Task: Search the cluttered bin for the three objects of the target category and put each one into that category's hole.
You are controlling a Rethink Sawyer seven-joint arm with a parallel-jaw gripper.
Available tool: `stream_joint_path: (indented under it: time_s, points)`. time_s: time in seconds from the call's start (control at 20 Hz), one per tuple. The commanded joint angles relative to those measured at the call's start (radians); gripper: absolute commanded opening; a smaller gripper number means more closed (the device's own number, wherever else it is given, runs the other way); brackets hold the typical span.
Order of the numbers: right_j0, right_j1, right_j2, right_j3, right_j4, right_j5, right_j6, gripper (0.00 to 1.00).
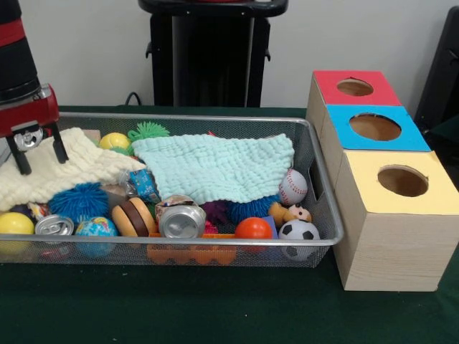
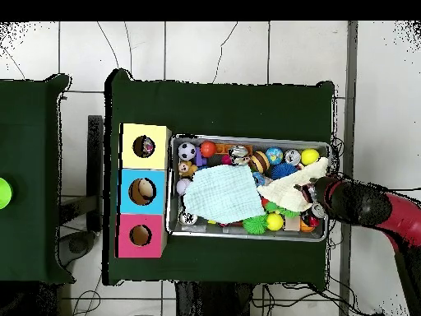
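A robotics lab: green-clothed table point(image 1: 215, 308) on tiled floor point(image 2: 222, 49), cables trailing, pedestal point(image 1: 211, 54) behind.

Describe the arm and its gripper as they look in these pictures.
The arm is black with red bands and sections. The gripper has a red housing and two thin black jaws hanging below. No cables or markings show.

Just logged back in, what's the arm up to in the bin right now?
The gripper hangs open over the cream cloth at one end of the wire bin, holding nothing. A mint cloth covers the bin's middle, with balls, cans and toys showing around both cloths. Beside the bin stands the wooden box with its red hole, blue hole and yellow hole. The overhead view shows something inside each hole, too small to identify.
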Motion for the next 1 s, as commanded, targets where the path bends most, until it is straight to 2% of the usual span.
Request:
stream_joint_path:
  time_s: [0.05,0.35,1.0]
  points:
    - [0.011,0.016,0.008,-0.095,-0.015,0.144,-0.202,1.0]
    - [0.012,0.012,0.012,-0.095,-0.015,0.143,-0.198,1.0]
    - [0.024,0.062,0.014,-0.117,-0.038,0.101,-0.197,1.0]
